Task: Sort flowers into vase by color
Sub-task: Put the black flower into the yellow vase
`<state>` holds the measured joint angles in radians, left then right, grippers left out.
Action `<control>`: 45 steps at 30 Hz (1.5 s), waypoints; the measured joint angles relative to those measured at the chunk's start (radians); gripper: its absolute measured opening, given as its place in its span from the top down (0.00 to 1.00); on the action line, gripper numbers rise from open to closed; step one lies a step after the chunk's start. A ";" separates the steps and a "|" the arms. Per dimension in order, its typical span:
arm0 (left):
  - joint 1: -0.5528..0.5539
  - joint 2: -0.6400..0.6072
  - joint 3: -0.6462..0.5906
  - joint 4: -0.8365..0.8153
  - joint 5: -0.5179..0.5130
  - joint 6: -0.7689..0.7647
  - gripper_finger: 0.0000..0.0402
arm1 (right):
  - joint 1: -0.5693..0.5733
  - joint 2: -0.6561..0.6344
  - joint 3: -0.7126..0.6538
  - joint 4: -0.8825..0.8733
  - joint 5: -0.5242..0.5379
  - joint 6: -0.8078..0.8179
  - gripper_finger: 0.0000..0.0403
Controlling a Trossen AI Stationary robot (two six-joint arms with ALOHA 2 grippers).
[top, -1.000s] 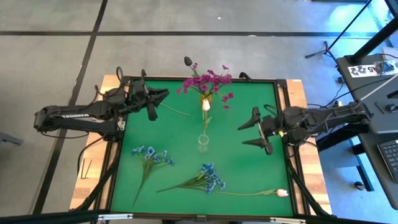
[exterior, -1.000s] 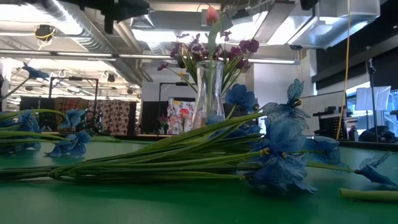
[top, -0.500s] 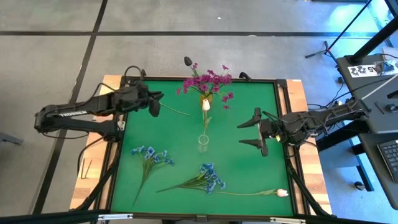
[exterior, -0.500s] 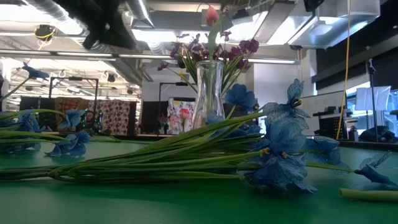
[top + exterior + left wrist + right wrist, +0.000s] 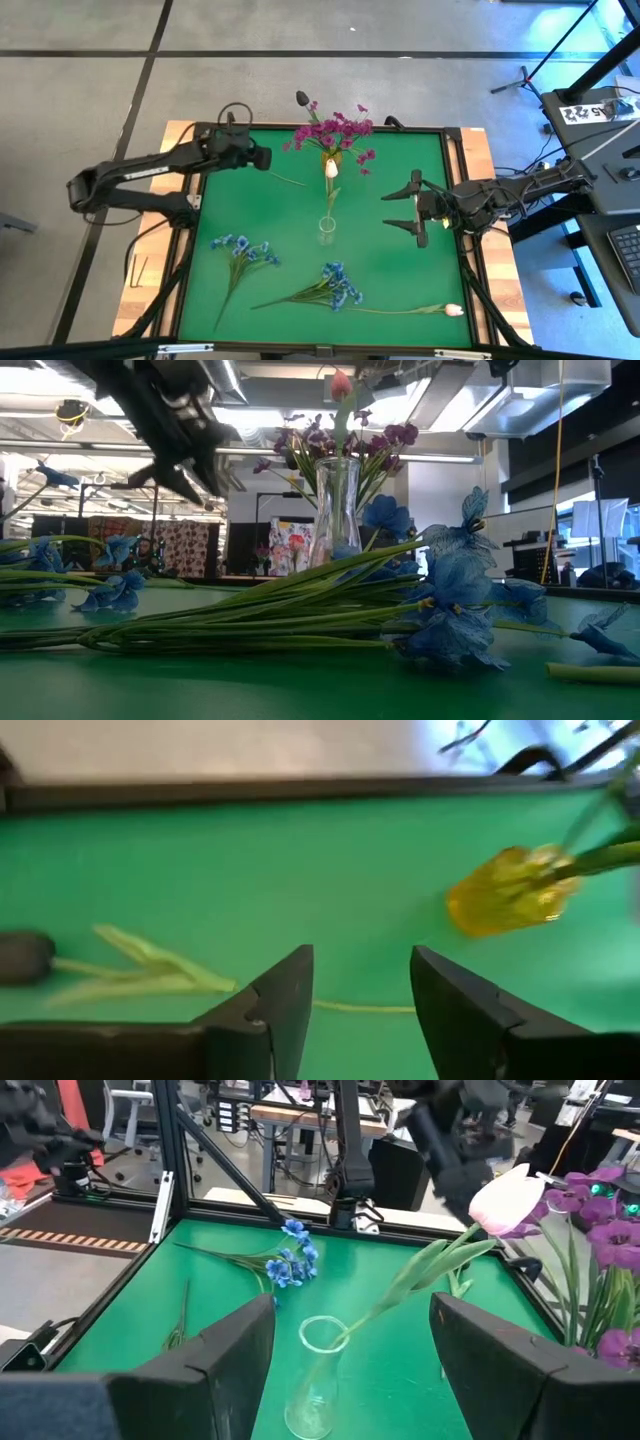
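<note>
A near-black tulip lies on the green mat at the far left, and its thin stem runs toward the vases. My left gripper hangs open above that stem, fingers pointing down and clear of the mat in the low view. A clear vase at the table's middle holds a pale pink tulip. Magenta sprays stand in a vase behind it. My right gripper waits open to the right of the clear vase.
Two blue sprays lie flat on the near half of the mat, and a second pale pink tulip lies by the near right corner. A raised dark frame edges the mat. Bare mat lies between the blue sprays and my right gripper.
My left gripper has moved a little toward the table's right and far edge and tipped from level to pointing down at the mat. It has come down into the low view. The flowers and vases have stayed where they were.
</note>
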<state>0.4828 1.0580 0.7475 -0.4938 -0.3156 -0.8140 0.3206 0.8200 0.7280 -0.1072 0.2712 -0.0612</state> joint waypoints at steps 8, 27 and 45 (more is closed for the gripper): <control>0.072 0.163 0.000 -0.011 0.139 -0.077 0.56 | 0.000 0.000 0.000 0.000 0.001 -0.020 0.34; 0.302 0.215 0.000 -0.157 0.338 -0.258 0.55 | 0.000 0.000 0.000 -0.001 -0.001 -0.049 0.34; 0.441 0.499 0.022 -0.043 0.506 -0.343 0.56 | 0.000 0.000 0.000 -0.032 -0.002 -0.055 0.34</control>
<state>0.9238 1.5570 0.7693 -0.5365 0.1904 -1.1569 0.3206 0.8204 0.7280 -0.1396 0.2694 -0.1157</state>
